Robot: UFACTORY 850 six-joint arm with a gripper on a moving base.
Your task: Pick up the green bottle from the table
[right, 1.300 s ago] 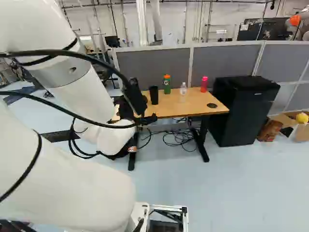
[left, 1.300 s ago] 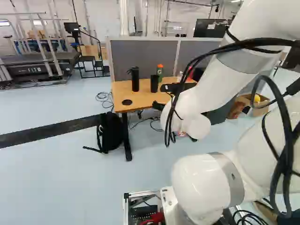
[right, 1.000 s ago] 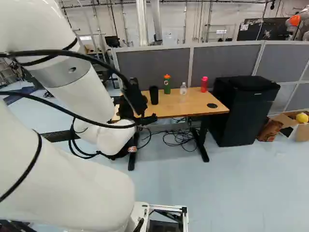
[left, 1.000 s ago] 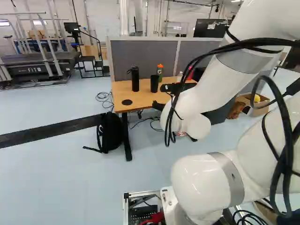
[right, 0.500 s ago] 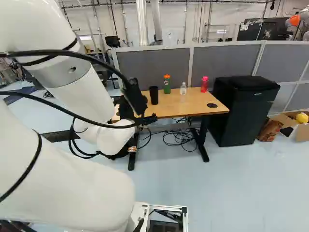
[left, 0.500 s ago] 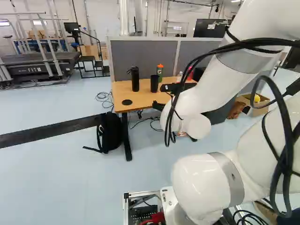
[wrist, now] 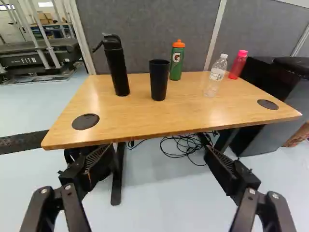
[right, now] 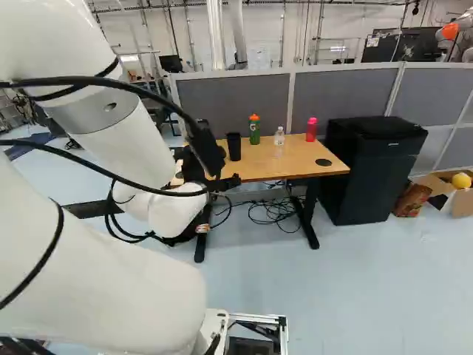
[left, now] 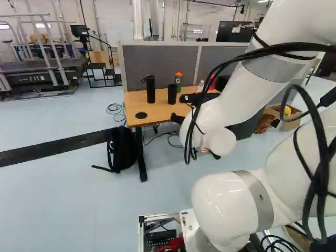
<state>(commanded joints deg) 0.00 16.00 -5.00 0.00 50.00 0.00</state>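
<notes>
End effector: black gripper [left: 181, 108], with two fingers [wrist: 96, 162] set well apart. Ahead of the gripper: wooden table [wrist: 140, 123], with black legs and two round black grommets [wrist: 85, 121], one toward each end. Nearest the front edge among the tabletop items: black tumbler [wrist: 159, 79], upright. Target location: green bottle [wrist: 176, 63] with orange cap, upright on the far part of the table, just behind the black tumbler and near the gray partition [wrist: 149, 24]. Flanking the tumbler and the green bottle: on one side, tall black flask [wrist: 116, 67] with side handle; on the other, clear plastic bottle [wrist: 216, 77] with white cap, then pink bottle [wrist: 238, 65]. Beneath the table: tangled black cables [wrist: 186, 147] on the floor. At the table's left end, beside a leg in the left base view: black backpack [left: 124, 148]. Beyond the opposite end, at the right of the right base view: black cabinet [right: 373, 170], then open cardboard box [right: 464, 201] with a yellow object [right: 462, 180] inside. Farther out, at the upper left of the left base view: treadmill [left: 42, 76] with light-colored rails.
</notes>
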